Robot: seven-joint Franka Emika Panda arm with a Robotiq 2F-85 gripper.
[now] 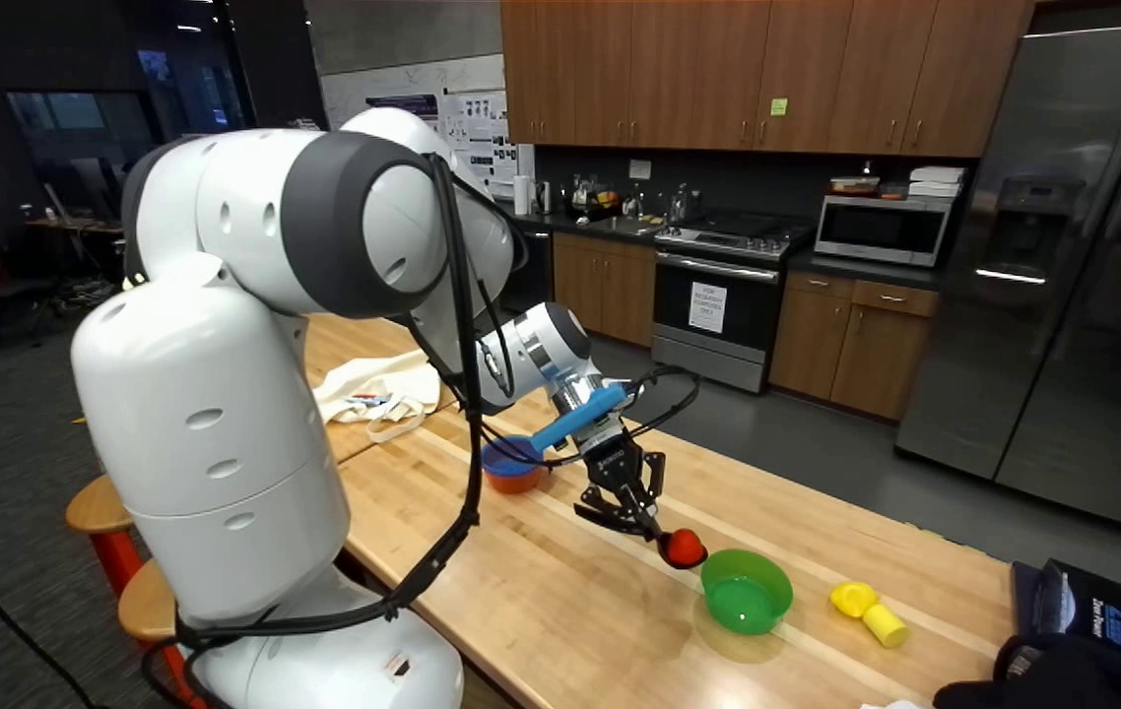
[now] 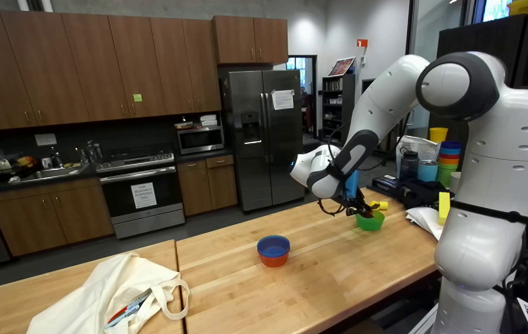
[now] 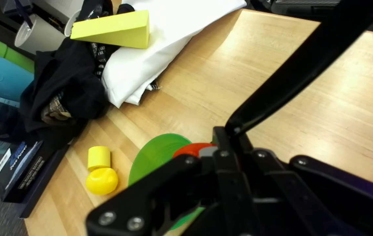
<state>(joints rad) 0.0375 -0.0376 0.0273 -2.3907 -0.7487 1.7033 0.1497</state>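
My gripper (image 1: 648, 514) is shut on a black spoon (image 3: 271, 87), whose handle slants up to the right in the wrist view. A rounded red object (image 1: 686, 547) rests in the spoon's bowl. In the wrist view the red object (image 3: 191, 149) shows partly behind the fingers. Close by, a green bowl (image 1: 746, 593) stands on the wooden table, also in view as the green bowl (image 2: 370, 222) in an exterior view. The spoon's end is at the near rim of this bowl; whether they touch I cannot tell.
Beyond the green bowl lie a yellow cylinder (image 3: 99, 158) and a yellow ball (image 3: 102, 181). A blue bowl (image 2: 273, 246) sits in a red bowl (image 2: 274, 260). Black cloth (image 3: 65, 78), white cloth (image 3: 160, 42), a yellow block (image 3: 114, 29) and a dark box (image 3: 19, 173) crowd the table's end.
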